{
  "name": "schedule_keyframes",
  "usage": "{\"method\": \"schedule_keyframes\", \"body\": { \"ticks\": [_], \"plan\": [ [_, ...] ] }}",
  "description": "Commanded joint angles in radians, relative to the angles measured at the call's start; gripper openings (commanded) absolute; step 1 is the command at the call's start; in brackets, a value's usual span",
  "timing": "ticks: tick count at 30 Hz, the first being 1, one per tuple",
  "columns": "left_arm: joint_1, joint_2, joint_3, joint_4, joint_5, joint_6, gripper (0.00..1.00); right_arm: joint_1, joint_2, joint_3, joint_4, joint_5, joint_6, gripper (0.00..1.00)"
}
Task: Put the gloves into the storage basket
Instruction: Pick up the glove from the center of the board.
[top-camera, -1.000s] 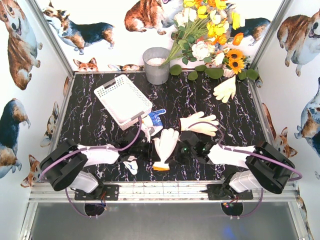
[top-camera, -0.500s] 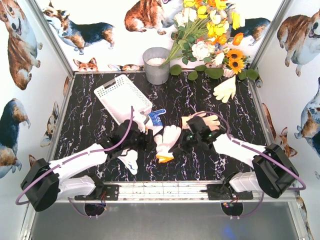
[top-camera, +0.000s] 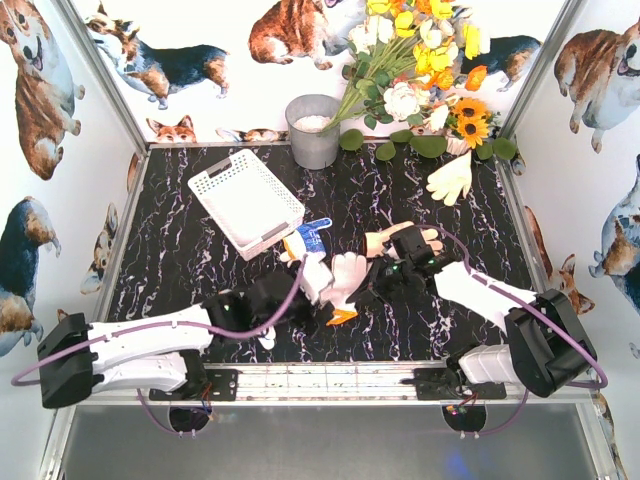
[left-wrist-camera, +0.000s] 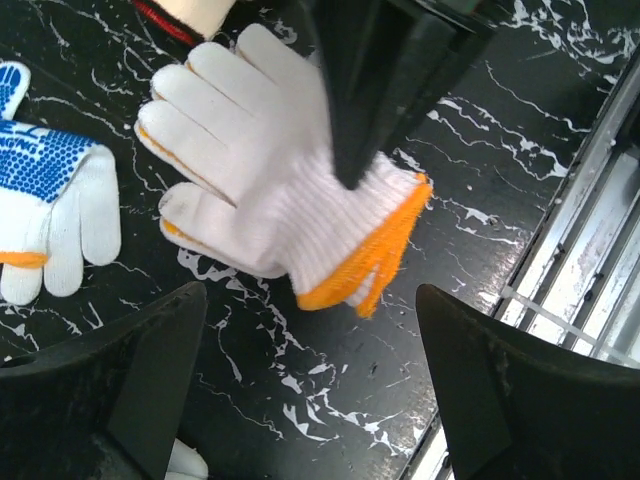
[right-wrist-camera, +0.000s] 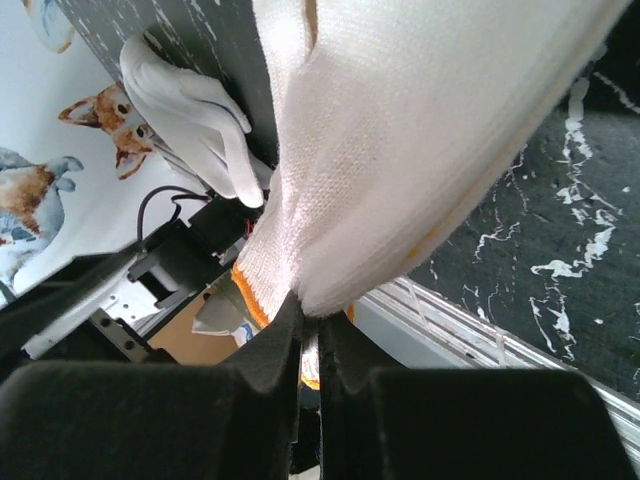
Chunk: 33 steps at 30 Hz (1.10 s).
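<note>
A white knit glove with an orange cuff (top-camera: 348, 278) (left-wrist-camera: 262, 170) hangs at the table's front middle, with my right gripper (top-camera: 385, 280) (right-wrist-camera: 310, 322) shut on its fabric (right-wrist-camera: 400, 150). My left gripper (top-camera: 322, 300) (left-wrist-camera: 310, 295) stands open just left of the orange cuff, nothing between its fingers. A blue-and-white glove (top-camera: 312, 237) (left-wrist-camera: 45, 200) lies beside the white storage basket (top-camera: 245, 200), which is at the back left. A cream glove (top-camera: 383, 243) lies partly under my right arm. Another cream glove (top-camera: 452, 178) is at the back right. A white glove (top-camera: 265, 338) (right-wrist-camera: 190, 110) lies by my left arm.
A grey metal bucket (top-camera: 313, 130) stands behind the basket at the back wall. A bunch of artificial flowers (top-camera: 420, 60) leans over the back right corner. The metal rail (top-camera: 330, 380) runs along the table's near edge.
My left arm has turned its wrist beside the orange-cuffed glove and its jaws have opened wide. My right gripper, still shut on that glove, has pulled it up and slightly right.
</note>
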Motion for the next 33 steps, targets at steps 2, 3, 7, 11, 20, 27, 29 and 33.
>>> {"method": "schedule_keyframes", "body": {
  "ticks": [2,3,7,11,20,27,29,33],
  "plan": [
    [-0.14,0.034,0.022,-0.006,-0.264,0.141,0.81,-0.01,-0.011,0.058,0.021,-0.064,0.026,0.0],
    [-0.151,0.045,0.024,0.003,-0.27,0.149,0.82,-0.011,-0.012,0.058,0.027,-0.064,0.034,0.0],
    [-0.187,0.095,0.04,0.043,-0.271,0.195,0.89,-0.013,-0.007,0.066,0.046,-0.079,0.06,0.0],
    [-0.192,0.177,0.069,0.087,-0.283,0.254,0.9,-0.015,-0.007,0.083,0.046,-0.092,0.072,0.0],
    [-0.196,0.326,0.101,0.158,-0.304,0.322,0.85,-0.015,-0.027,0.073,0.072,-0.091,0.123,0.0],
    [-0.196,0.365,0.078,0.227,-0.328,0.303,0.45,-0.015,-0.026,-0.02,0.228,-0.097,0.221,0.0],
    [-0.196,0.378,0.076,0.261,-0.331,0.302,0.45,-0.015,-0.023,-0.036,0.262,-0.103,0.244,0.0],
    [-0.195,0.429,0.105,0.273,-0.334,0.311,0.42,-0.015,-0.028,-0.04,0.255,-0.095,0.239,0.0]
  ]
}}
